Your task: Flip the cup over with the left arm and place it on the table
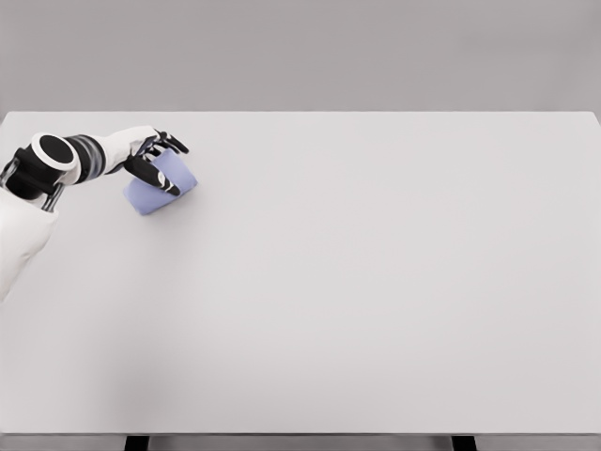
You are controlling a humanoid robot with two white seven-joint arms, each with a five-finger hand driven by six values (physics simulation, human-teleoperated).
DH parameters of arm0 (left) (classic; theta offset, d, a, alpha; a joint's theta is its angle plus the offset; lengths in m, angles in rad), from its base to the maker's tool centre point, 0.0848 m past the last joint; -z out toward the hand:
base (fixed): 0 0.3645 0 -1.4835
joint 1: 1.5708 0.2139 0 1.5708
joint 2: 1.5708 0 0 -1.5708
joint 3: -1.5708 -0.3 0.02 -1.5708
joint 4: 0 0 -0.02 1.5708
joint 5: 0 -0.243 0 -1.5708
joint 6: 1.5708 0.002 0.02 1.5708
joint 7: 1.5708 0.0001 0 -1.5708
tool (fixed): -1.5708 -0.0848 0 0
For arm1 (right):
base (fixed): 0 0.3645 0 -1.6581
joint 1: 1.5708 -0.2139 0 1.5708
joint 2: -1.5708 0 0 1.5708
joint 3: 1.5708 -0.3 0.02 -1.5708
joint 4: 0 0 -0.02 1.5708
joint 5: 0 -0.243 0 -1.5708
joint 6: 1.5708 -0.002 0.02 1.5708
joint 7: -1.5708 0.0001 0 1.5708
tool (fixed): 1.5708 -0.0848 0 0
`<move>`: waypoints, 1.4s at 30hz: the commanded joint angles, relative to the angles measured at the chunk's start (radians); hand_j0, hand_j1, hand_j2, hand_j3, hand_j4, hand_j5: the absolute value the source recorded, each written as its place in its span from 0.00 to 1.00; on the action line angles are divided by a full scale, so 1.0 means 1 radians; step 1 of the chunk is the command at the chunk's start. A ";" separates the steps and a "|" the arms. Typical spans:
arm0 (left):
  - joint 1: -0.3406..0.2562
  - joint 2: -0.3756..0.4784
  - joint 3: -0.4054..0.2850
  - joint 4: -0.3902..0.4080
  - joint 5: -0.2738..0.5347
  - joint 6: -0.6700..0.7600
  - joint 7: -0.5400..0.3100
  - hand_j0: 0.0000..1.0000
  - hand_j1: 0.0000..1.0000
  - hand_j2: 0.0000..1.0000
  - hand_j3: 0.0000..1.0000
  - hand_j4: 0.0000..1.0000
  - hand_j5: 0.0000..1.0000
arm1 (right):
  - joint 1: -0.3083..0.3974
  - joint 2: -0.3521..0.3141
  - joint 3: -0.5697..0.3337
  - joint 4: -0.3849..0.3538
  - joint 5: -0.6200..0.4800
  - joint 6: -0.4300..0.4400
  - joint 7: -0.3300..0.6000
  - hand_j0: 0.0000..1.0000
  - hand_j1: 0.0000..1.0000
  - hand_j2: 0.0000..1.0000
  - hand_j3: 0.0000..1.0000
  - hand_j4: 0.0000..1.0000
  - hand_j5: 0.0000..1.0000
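Plain grey wall [300,52] behind; two dark legs [137,443] at the near edge

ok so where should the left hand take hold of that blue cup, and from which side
Grip the blue cup around its side wall, near the middle, coming in from the upper left as the left hand has done. The cup is tilted in the left hand's grip, its wall is exposed there, and thumb and fingers close on opposite sides. Which end is the open mouth cannot be told.
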 commanded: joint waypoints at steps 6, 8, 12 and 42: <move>0.000 0.006 0.031 -0.013 0.005 -0.002 0.000 0.64 0.64 0.64 0.64 0.64 0.64 | 0.000 0.000 0.000 0.000 0.000 0.000 0.000 1.00 1.00 1.00 1.00 1.00 1.00; 0.000 0.005 0.039 -0.016 0.003 -0.002 0.000 0.64 0.64 0.64 0.64 0.64 0.64 | 0.000 0.000 0.000 0.000 0.000 0.000 0.000 1.00 1.00 1.00 1.00 1.00 1.00; 0.002 0.006 0.072 -0.033 0.005 -0.002 0.000 0.63 0.63 0.63 0.63 0.63 0.63 | 0.000 0.000 0.001 0.000 0.000 0.000 0.000 1.00 1.00 1.00 1.00 1.00 1.00; 0.094 -0.008 0.263 -0.041 0.017 -0.002 0.000 0.63 0.63 0.63 0.63 0.63 0.63 | 0.000 0.000 0.000 0.000 0.000 0.000 0.000 1.00 1.00 1.00 1.00 1.00 1.00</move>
